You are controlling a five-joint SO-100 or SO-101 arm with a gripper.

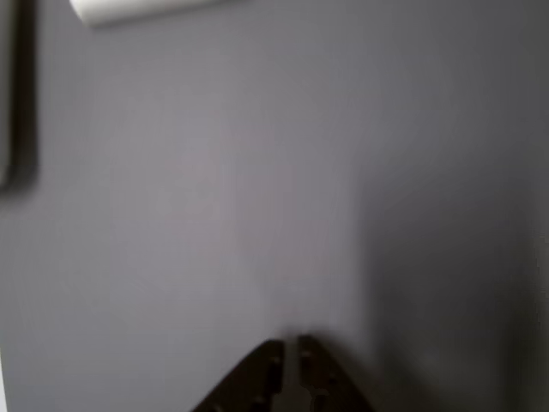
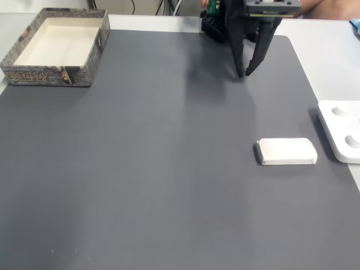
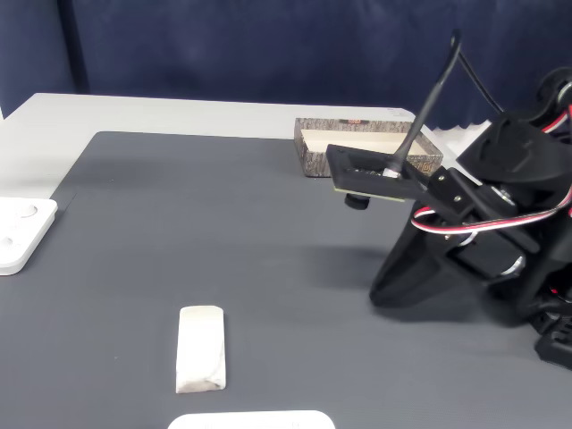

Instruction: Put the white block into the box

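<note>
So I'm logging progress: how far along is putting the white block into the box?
Nothing looks done yet. The white block lies flat on the grey mat, far from the box, whose interior looks empty. In hand: the gripper hangs empty near the arm's base, jaws slightly apart. Left: reach, grasp, carry across, release.

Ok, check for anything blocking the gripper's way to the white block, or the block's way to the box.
Nothing visible blocks either path. Bare grey mat lies between the gripper and the white block, and between the block and the box. The flat white device sits beside the block, off both paths.
</note>
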